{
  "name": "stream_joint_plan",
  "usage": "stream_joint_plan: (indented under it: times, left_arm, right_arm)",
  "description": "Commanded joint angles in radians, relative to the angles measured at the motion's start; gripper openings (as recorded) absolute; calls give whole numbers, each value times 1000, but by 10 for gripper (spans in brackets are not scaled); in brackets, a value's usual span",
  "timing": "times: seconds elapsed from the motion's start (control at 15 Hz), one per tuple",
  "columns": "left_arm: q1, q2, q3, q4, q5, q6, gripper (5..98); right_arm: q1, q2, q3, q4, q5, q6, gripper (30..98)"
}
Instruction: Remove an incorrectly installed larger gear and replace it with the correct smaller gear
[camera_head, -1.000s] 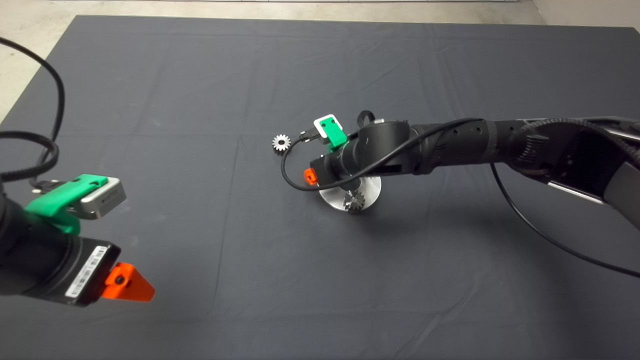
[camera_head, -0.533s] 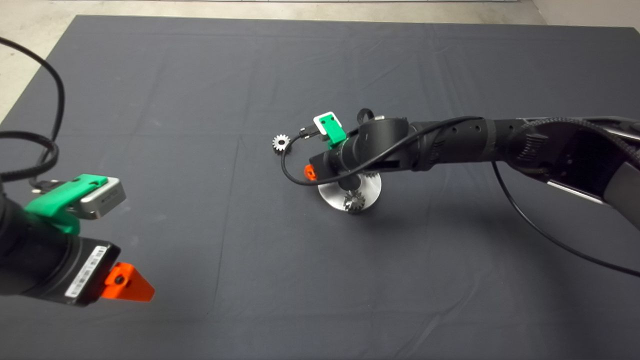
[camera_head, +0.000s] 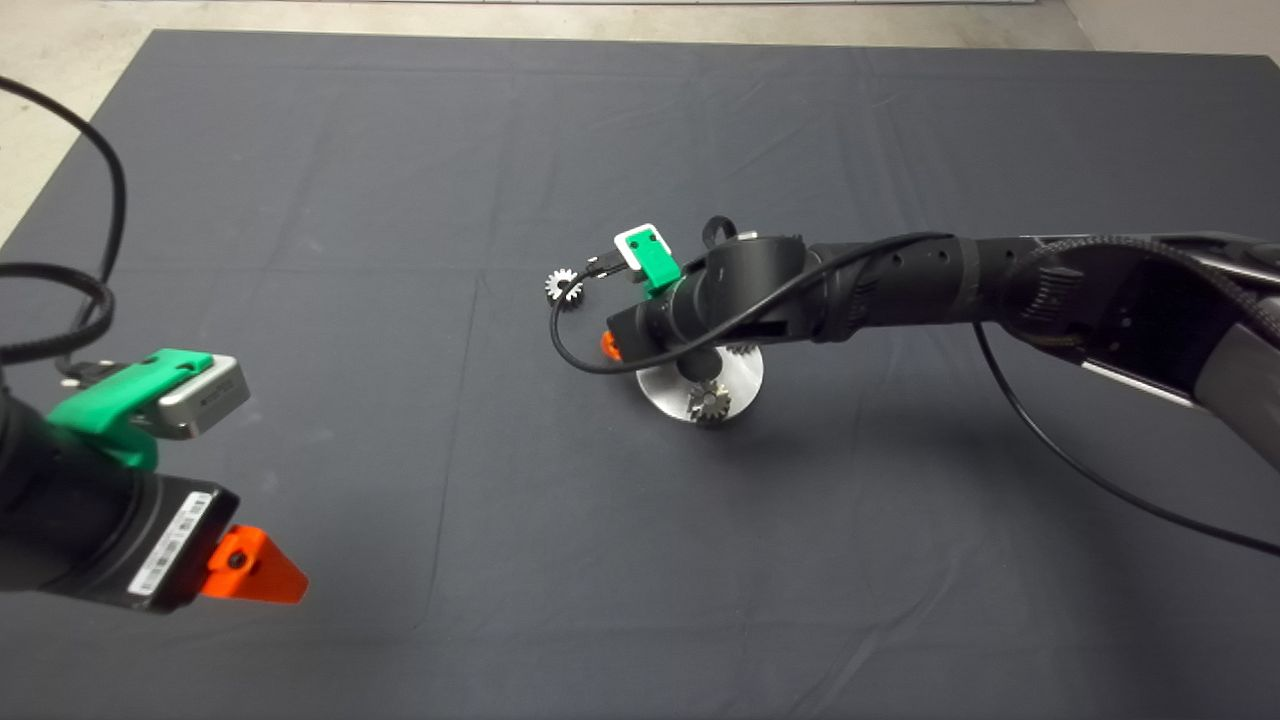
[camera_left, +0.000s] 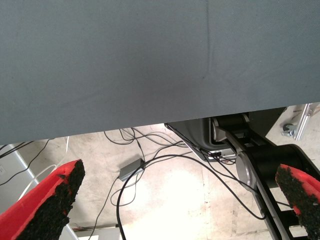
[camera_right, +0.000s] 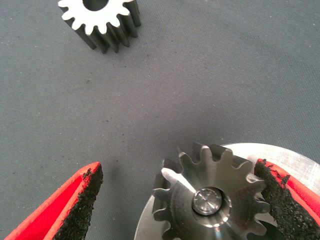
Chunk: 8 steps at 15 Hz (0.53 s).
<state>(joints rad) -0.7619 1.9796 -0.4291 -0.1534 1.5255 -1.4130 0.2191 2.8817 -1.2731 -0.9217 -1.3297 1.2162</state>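
Now larger gear (camera_right: 212, 200) on round plate (camera_right: 295, 162), between open jaws.

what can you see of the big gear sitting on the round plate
The larger gear is dark grey steel with broad flared teeth, lying flat on the silver round plate, a bright pin end showing in its centre hole. The open right gripper straddles it: one pad is at its teeth, the other stands clear. The head view hides it under the arm.

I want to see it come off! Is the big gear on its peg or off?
On. The larger gear sits on the round plate, peg showing through its centre.
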Motion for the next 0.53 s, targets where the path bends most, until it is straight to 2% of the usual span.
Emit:
stream_joint_plan:
  times: [0.0, 0.27, 0.47]
  left_arm:
    - [-4, -8, 12, 2, 21, 0, 982]
    - [-4, -8, 12, 2, 21, 0, 982]
    - [-4, -8, 12, 2, 21, 0, 982]
  right_arm:
    - [19, 7, -3, -26, 1, -3, 804]
    - [14, 6, -7, -26, -3, -4, 804]
    - [8, 9, -18, -26, -3, -6, 753]
